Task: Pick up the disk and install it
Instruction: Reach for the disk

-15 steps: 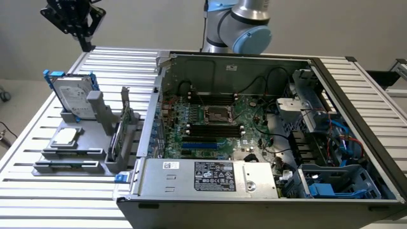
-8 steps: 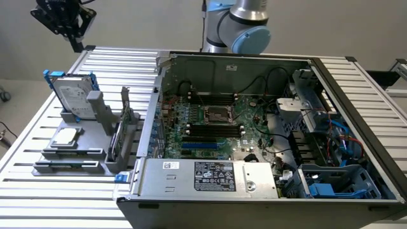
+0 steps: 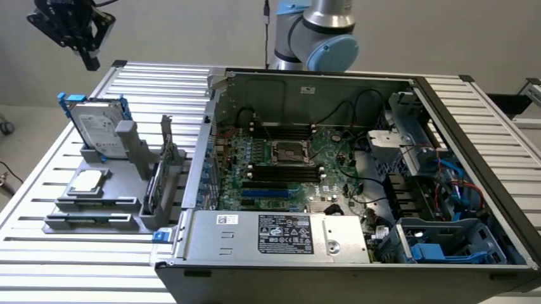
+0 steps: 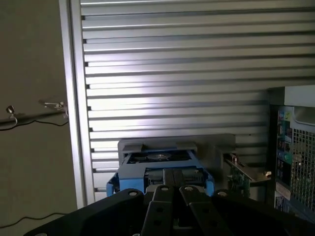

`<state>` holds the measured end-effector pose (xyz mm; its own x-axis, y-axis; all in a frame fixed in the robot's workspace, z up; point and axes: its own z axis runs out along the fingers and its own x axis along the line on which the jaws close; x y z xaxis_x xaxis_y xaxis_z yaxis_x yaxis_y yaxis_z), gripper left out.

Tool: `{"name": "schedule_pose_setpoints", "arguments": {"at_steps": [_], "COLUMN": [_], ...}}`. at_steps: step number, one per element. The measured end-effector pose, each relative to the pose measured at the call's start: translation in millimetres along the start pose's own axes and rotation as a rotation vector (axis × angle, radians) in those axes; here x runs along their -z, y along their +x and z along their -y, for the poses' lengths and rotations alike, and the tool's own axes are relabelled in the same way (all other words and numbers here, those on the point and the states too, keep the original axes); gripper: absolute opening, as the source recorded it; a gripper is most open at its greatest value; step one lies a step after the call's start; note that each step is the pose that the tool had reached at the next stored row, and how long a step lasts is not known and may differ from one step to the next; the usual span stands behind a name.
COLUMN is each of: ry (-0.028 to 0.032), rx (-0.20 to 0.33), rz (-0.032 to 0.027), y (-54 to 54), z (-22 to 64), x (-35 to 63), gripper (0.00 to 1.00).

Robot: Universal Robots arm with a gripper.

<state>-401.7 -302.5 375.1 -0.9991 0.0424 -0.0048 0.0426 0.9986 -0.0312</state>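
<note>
One silver-grey, blue-railed disk (image 3: 93, 123) stands upright, label showing.

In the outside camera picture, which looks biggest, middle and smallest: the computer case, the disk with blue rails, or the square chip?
Largest: computer case, by far.
Middle: disk.
Smallest: square chip, though it sits nearer the camera.

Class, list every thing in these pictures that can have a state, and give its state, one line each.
gripper: shut, empty, hanging above the disk.
disk: upright in the grey stand, not gripped.
computer case: lying on its side, cover off, inside exposed.
processor chip: lying flat on the grey stand.
</note>
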Motion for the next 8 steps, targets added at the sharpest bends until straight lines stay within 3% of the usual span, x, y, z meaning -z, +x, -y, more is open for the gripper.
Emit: {"name": "schedule_pose_setpoints", "arguments": {"at_steps": [8], "ry": [0.0018], "rx": [0.016], "rz": [-0.0033], "y": [18.7], "z": [0.3], "x": [-2.7], "gripper": [0.11]}}
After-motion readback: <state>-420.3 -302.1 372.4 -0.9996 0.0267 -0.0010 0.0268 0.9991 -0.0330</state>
